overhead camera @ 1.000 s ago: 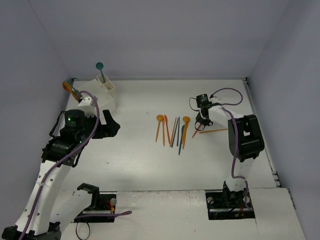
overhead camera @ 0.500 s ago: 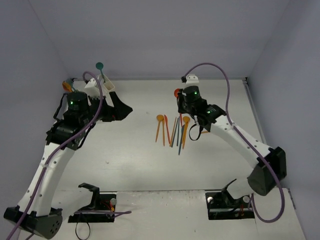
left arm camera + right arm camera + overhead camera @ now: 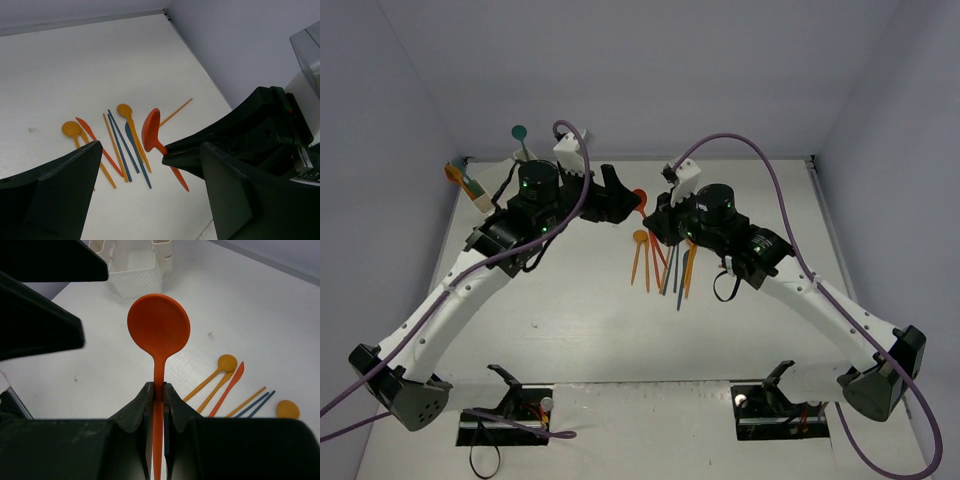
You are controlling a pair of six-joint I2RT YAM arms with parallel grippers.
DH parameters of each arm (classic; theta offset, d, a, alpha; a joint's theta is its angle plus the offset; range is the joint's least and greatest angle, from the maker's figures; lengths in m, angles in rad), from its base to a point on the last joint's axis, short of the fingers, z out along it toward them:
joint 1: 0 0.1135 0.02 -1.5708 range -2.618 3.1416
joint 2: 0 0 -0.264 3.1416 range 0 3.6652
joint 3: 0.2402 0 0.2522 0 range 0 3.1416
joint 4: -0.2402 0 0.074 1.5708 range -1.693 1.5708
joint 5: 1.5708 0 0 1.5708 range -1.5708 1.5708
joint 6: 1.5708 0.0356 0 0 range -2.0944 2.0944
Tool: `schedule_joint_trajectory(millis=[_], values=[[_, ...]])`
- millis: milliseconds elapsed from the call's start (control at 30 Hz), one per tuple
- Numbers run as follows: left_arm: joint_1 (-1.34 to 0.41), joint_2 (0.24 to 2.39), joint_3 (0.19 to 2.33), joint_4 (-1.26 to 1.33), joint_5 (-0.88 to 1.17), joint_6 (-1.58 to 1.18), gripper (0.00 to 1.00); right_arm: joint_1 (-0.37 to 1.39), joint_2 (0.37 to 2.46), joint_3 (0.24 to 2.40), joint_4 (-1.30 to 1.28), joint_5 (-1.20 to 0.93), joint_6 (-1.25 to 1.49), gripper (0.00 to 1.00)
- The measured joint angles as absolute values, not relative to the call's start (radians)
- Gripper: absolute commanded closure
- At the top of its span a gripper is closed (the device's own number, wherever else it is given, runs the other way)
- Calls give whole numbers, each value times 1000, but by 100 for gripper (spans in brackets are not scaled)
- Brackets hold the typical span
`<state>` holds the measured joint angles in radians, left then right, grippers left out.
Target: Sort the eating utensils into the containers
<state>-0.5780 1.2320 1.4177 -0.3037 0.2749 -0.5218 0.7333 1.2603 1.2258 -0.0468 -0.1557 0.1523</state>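
Firmly right end effector [image 3: 155, 386] pinches red spoon [image 3: 158, 325]; left end effector [image 3: 150, 150] gapes nearby.

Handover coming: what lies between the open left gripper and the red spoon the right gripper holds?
Nothing: the left wrist view shows only air between left gripper and red spoon, with loose utensils beyond.

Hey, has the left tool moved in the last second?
Yes. The left tool swung right and farther back, closing on the far end of the utensil pile.
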Motion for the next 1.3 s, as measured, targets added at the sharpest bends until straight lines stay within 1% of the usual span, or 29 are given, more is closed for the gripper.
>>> schedule_joint_trajectory(millis=[167, 333, 433, 500, 600, 700, 733, 800, 833, 867, 933, 967, 1000, 1067, 1133, 1200, 1300], values=[[-660, 1284, 1445, -307, 179, -474, 31, 741, 1246, 1202, -47, -163, 156, 100], [-715, 1315, 1450, -314, 97, -435, 40, 743, 1214, 1187, -47, -163, 162, 100], [-736, 1335, 1458, -317, 68, -418, 50, 747, 1200, 1185, -46, -163, 167, 100], [-745, 1351, 1466, -317, 57, -408, 61, 748, 1197, 1185, -46, -163, 169, 100], [-747, 1369, 1476, -317, 50, -400, 72, 748, 1196, 1185, -46, -163, 175, 100], [-748, 1373, 1477, -315, 53, -398, 85, 748, 1196, 1181, -38, -165, 182, 100], [-751, 1373, 1477, -313, 54, -397, 89, 748, 1196, 1178, -34, -165, 182, 100], [-754, 1373, 1477, -308, 58, -397, 92, 748, 1196, 1171, -32, -165, 182, 100], [-756, 1373, 1477, -305, 61, -398, 93, 748, 1196, 1169, -31, -165, 183, 97], [-756, 1373, 1477, -302, 61, -397, 94, 748, 1196, 1168, -28, -166, 184, 87], [-757, 1373, 1477, -296, 60, -396, 95, 748, 1196, 1167, -26, -165, 185, 71], [-756, 1372, 1477, -292, 57, -393, 95, 748, 1196, 1167, -24, -165, 186, 66], [-756, 1372, 1477, -289, 51, -386, 95, 748, 1196, 1167, -26, -165, 187, 56], [-745, 1372, 1477, -287, 43, -369, 95, 748, 1196, 1167, -25, -165, 186, 46], [-723, 1372, 1476, -287, 41, -355, 95, 748, 1196, 1167, -26, -165, 187, 41], [-676, 1371, 1476, -286, 50, -342, 95, 748, 1196, 1167, -25, -162, 186, 38], [-555, 1370, 1476, -283, 75, -321, 95, 748, 1196, 1165, -25, -146, 186, 35]])
